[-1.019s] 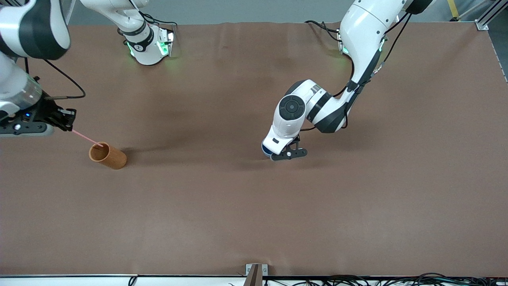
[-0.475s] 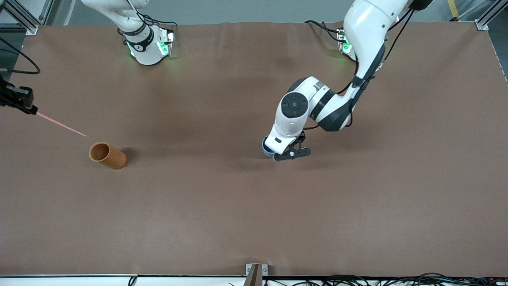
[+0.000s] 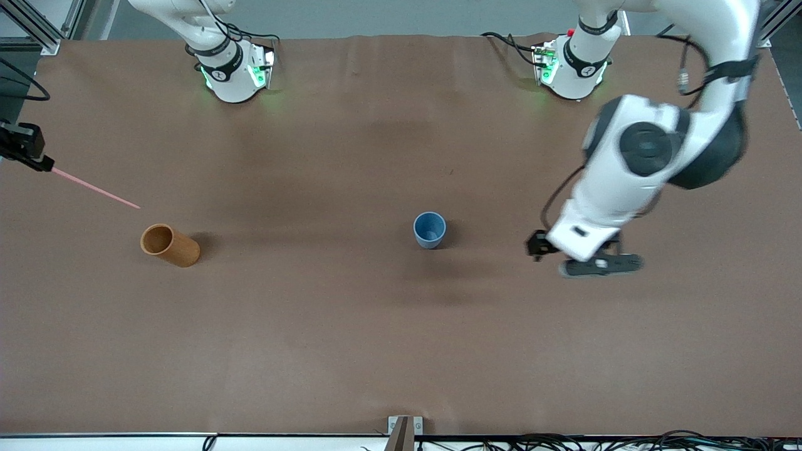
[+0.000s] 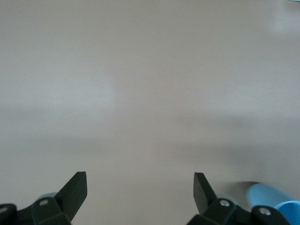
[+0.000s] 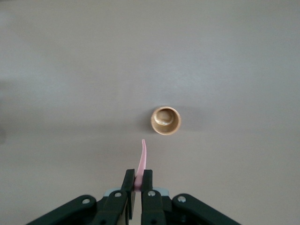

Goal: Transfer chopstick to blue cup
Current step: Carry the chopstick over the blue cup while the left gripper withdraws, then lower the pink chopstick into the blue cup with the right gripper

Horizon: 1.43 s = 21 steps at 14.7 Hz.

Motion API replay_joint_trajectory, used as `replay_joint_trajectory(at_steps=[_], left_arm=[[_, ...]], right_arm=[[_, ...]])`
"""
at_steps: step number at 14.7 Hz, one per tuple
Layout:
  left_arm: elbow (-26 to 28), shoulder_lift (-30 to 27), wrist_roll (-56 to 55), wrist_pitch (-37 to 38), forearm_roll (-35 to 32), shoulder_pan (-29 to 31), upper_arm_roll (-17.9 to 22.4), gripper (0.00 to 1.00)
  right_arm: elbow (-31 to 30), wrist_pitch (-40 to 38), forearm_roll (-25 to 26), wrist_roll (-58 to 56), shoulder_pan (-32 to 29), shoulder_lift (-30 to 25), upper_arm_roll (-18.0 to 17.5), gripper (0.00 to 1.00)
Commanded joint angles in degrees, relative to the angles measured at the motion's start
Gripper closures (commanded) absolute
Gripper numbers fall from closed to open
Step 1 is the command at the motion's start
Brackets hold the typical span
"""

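Note:
The pink chopstick (image 3: 94,188) hangs in the air, slanting down toward the orange-brown cup (image 3: 169,245). My right gripper (image 3: 42,165) is shut on its upper end, over the table's edge at the right arm's end. In the right wrist view the chopstick (image 5: 142,157) sticks out between the shut fingers of the right gripper (image 5: 139,180), its tip short of the orange-brown cup (image 5: 166,120). The blue cup (image 3: 430,229) stands upright mid-table with nothing in it. My left gripper (image 3: 589,260) hangs open over bare table toward the left arm's end. The left gripper (image 4: 139,187) holds nothing; the blue cup (image 4: 269,197) shows beside it.
The orange-brown cup stands upright near the right arm's end, its inside showing no contents. The brown mat (image 3: 388,338) covers the table. Both arm bases (image 3: 235,72) stand along the table's edge farthest from the front camera.
My left gripper opened, let go of the blue cup and swung toward the left arm's end. My right gripper drew the chopstick up out of the orange-brown cup and toward the table's edge.

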<state>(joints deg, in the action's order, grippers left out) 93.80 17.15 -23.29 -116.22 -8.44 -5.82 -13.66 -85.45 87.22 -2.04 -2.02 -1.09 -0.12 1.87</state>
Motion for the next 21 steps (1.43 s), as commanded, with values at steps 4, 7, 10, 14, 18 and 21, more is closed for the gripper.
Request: replay_joint_trajectory(at_steps=[4,7,10,14,18,21], left_arm=[[-8.3,-4.8,17.3,16.8,5.6,6.3,-0.6,0.00],[-10.5,-8.4,22.0,22.4,6.4,7.0,-0.1,0.00],[-10.0,-13.5,22.3,28.1,7.8,-1.9,9.7,0.00],[-9.1,-14.9,23.1,29.6,10.6,-3.9,13.5,0.00],[-9.3,-15.0,23.1,29.1,10.4,-3.1,13.4,0.00],[-9.7,-15.0,23.1,29.1,10.1,-3.1,13.6,0.00]], right_arm=[[2.1,1.1,-0.9,19.7,13.9,2.2,-0.8,0.99],[2.2,5.1,-0.5,33.4,22.4,4.5,-0.8,0.99],[4.5,10.7,-0.4,45.8,31.2,9.1,-0.8,0.99],[11.2,15.9,-0.1,59.4,41.0,17.7,-0.7,0.99],[15.9,19.5,0.5,64.2,45.9,25.0,-0.5,0.99],[15.9,21.8,0.7,64.3,48.2,27.1,-0.5,0.99]])
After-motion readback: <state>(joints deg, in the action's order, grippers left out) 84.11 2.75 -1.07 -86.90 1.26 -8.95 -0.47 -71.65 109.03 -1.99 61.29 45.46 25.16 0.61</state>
